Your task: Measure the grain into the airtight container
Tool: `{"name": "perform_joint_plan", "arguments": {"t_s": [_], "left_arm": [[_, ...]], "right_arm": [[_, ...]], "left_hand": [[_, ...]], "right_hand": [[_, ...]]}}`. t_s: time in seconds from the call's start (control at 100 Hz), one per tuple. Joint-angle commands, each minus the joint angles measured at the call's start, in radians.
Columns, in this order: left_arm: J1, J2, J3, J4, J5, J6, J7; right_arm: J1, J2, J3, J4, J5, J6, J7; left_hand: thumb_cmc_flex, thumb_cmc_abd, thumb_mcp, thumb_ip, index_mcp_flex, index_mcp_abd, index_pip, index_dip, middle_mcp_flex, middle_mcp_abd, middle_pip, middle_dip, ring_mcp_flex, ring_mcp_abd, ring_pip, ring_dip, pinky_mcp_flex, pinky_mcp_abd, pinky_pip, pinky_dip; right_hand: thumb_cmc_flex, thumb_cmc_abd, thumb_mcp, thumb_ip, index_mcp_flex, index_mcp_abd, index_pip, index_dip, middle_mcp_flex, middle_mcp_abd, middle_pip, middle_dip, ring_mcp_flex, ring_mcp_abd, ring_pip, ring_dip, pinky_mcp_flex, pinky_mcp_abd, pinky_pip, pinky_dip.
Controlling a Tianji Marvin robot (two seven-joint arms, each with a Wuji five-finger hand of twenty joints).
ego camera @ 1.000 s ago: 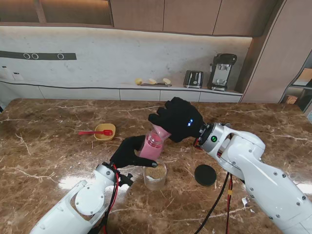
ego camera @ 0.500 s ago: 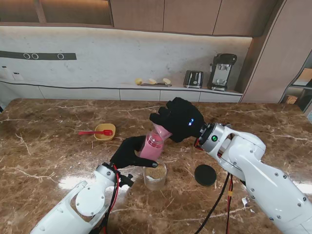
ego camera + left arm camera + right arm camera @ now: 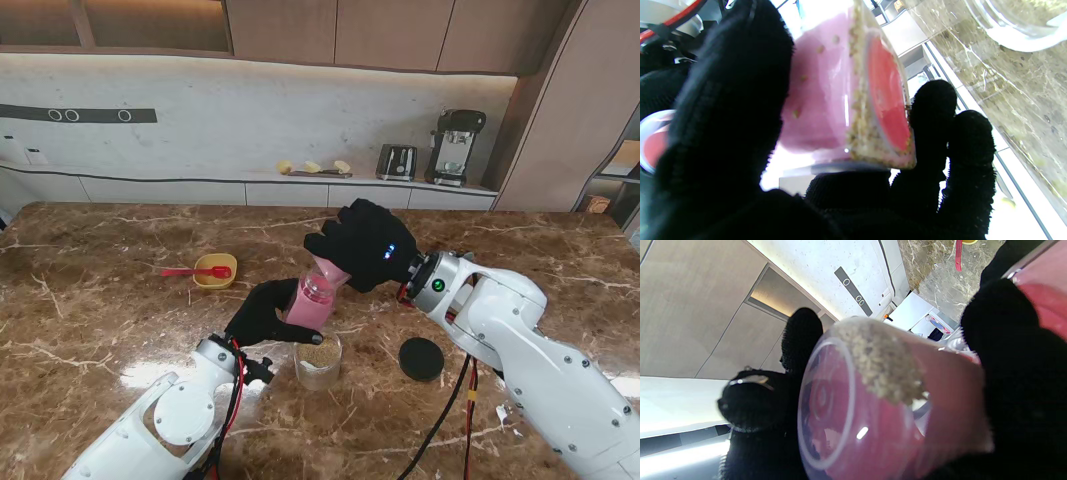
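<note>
Right hand [image 3: 365,243] stayed in place; small cup [image 3: 328,272] likewise.

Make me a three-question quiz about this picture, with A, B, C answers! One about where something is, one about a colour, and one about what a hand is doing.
1. Where is the black lid?
A. On the glass jar
B. On the table, right of the glass jar
C. In the yellow bowl

2. What colour is the spoon lying across the yellow bowl?
A. Red
B. Blue
C. Green

3. What is the left hand doing?
A. Resting open on the table
B. Holding the black lid
C. Holding a pink container

Answers: 1 B, the lid lies flat on the marble beside the jar. 2 A, its handle is red. 3 C, its fingers wrap the container.
</note>
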Motion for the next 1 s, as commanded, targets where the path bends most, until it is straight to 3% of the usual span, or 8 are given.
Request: {"name": "perform_joint_plan", "arguments": {"t_s": [0.0, 0.35, 0.66, 0.99], "left_arm": [[0.001, -0.006, 0.003, -0.012, 0.002, -0.004, 0.004], [0.0, -0.007, 0.002, -0.011, -0.002, -0.001, 0.004], [-0.005, -0.006, 0.005, -0.01, -0.003, 0.008, 0.0], [-0.008, -0.008, 0.007, -0.008, -0.003, 0.012, 0.003]], "right_arm": [[0.004, 0.005, -0.002, 0.0, -0.007, -0.004, 0.006], [0.019, 0.016, -0.001, -0.005, -0.042, -0.018, -0.014], [0.015, 0.003, 0.01, 0.001, 0.007, -0.03, 0.031], [0.02, 0.012, 0.011, -0.014, -0.022, -0.054, 0.029]], "left_hand": [[0.233, 0.446, 0.503, 0.021, 0.246, -0.339, 0.335, 0.089, 0.125, -0.158, 0.152, 0.065, 0.041, -0.073, 0.038, 0.006, -0.001, -0.018, 0.051, 0.014], [0.231, 0.444, 0.505, 0.021, 0.245, -0.341, 0.336, 0.09, 0.127, -0.16, 0.153, 0.065, 0.041, -0.073, 0.04, 0.006, 0.0, -0.019, 0.053, 0.014], [0.231, 0.442, 0.506, 0.02, 0.248, -0.337, 0.334, 0.089, 0.129, -0.154, 0.152, 0.066, 0.043, -0.069, 0.042, 0.005, 0.0, -0.016, 0.054, 0.014], [0.231, 0.44, 0.507, 0.02, 0.248, -0.333, 0.331, 0.089, 0.128, -0.152, 0.15, 0.067, 0.043, -0.066, 0.042, 0.005, -0.001, -0.014, 0.055, 0.015]], "right_hand": [[0.114, 0.183, 0.215, -0.039, 0.029, -0.089, 0.011, -0.001, 0.02, -0.01, -0.008, -0.006, 0.106, -0.205, 0.185, 0.057, 0.047, -0.206, 0.068, 0.02], [0.138, 0.196, 0.213, -0.039, 0.004, -0.091, -0.011, -0.015, -0.001, -0.016, -0.032, -0.013, 0.084, -0.209, 0.173, 0.056, 0.033, -0.208, 0.06, 0.02], [0.131, 0.211, 0.212, -0.039, -0.02, -0.076, -0.045, -0.071, -0.03, -0.017, -0.061, -0.021, 0.049, -0.208, 0.147, 0.054, -0.002, -0.206, 0.04, 0.026], [0.141, 0.206, 0.216, -0.042, -0.01, -0.084, -0.034, -0.076, -0.024, -0.019, -0.066, -0.019, 0.05, -0.209, 0.143, 0.057, -0.003, -0.204, 0.037, 0.034]]}}
